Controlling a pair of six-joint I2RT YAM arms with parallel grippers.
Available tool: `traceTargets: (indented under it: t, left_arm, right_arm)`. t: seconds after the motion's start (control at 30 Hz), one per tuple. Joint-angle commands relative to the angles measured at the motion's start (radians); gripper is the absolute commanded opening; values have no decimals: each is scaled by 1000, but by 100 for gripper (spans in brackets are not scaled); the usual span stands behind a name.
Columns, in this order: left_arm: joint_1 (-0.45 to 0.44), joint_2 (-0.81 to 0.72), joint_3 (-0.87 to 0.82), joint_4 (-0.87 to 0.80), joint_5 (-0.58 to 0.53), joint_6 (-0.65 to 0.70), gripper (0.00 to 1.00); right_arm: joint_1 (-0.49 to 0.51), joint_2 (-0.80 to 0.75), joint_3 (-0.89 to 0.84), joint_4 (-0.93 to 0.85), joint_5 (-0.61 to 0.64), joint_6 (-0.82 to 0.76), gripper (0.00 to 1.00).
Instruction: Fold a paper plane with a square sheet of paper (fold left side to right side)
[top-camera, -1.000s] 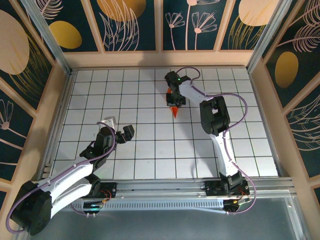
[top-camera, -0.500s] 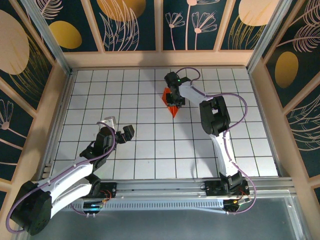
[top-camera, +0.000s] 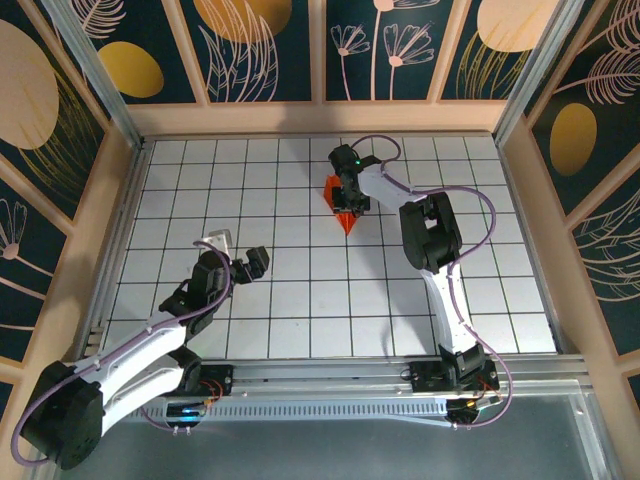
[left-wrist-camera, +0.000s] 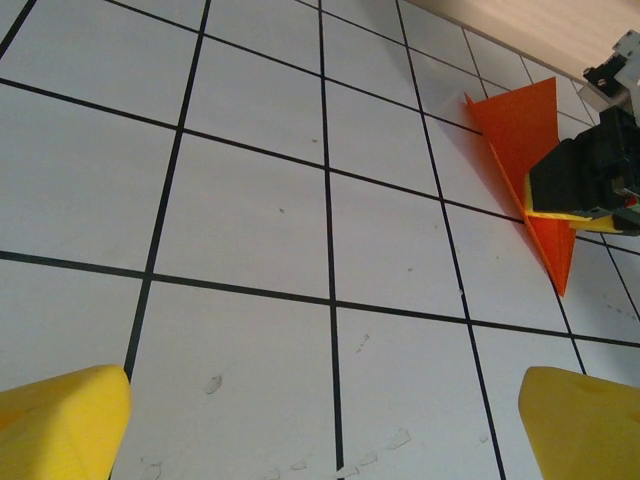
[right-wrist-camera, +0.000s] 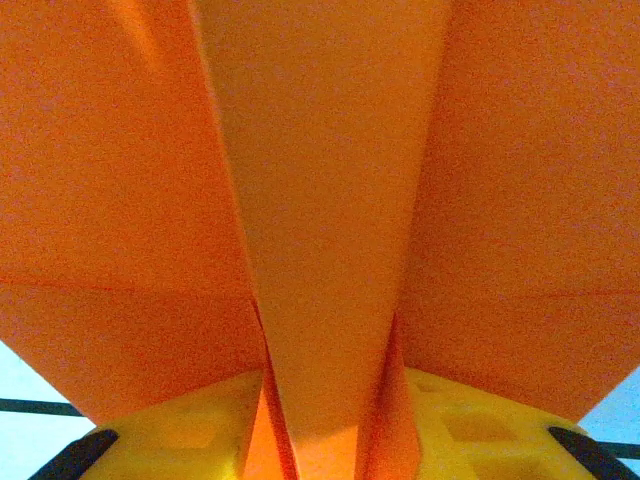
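Landmark: the sheet of paper (top-camera: 346, 219).

Left arm (top-camera: 150, 340), white shell with a purple cable, lies well nearer than the sheet of paper and to its left.

Left gripper (top-camera: 238, 252) is nearer than the paper and left of it, well apart. Its fingers are spread wide and released, gripping nothing. In its wrist view the blunt yellow fingertips (left-wrist-camera: 60, 420) sit at the two lower corners, with bare table (left-wrist-camera: 250, 200) between them. The table is matte white with a thin black grid and a few faint scuffs.

Right arm (top-camera: 430, 240) rises on the near right of the paper and bends in over it.

The sheet of paper (left-wrist-camera: 520, 125) is thin, bright orange and plain. It is folded to a pointed wedge with sharp creases and the tip points toward the near edge. It lies on the table in the far middle of the grid.

Right gripper (top-camera: 348, 200), black body, sits on top of the paper. From the left wrist view the right gripper (left-wrist-camera: 585, 185) covers the wedge's right half.

In the right wrist view the paper (right-wrist-camera: 320, 150) shows two flat flaps and a raised centre fold. That fold runs down between the yellow pads (right-wrist-camera: 190, 430). Cannot tell if the pads pinch it or just flank it.

Past the paper stand a pale wood rim (top-camera: 320, 120) and dark panels (top-camera: 270, 50) with a printed plant pattern.
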Motion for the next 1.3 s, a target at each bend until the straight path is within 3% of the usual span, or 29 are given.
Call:
traceTargets:
  t: [0.0, 0.83, 0.97, 1.27]
  left_arm:
    - [4, 13, 36, 2, 7, -7, 99]
    - [4, -3, 80, -59, -8, -18, 99]
    - [4, 7, 89, -62, -16, -37, 99]
    - [26, 114, 200, -81, -37, 5, 99]
  right_arm:
    - [5, -33, -27, -25, 25, 6, 36]
    - [23, -148, -91, -15, 38, 1, 40]
    - [31, -192, -113, -21, 73, -5, 46]
    - [8, -437, -324, 68, 168, -29, 70]
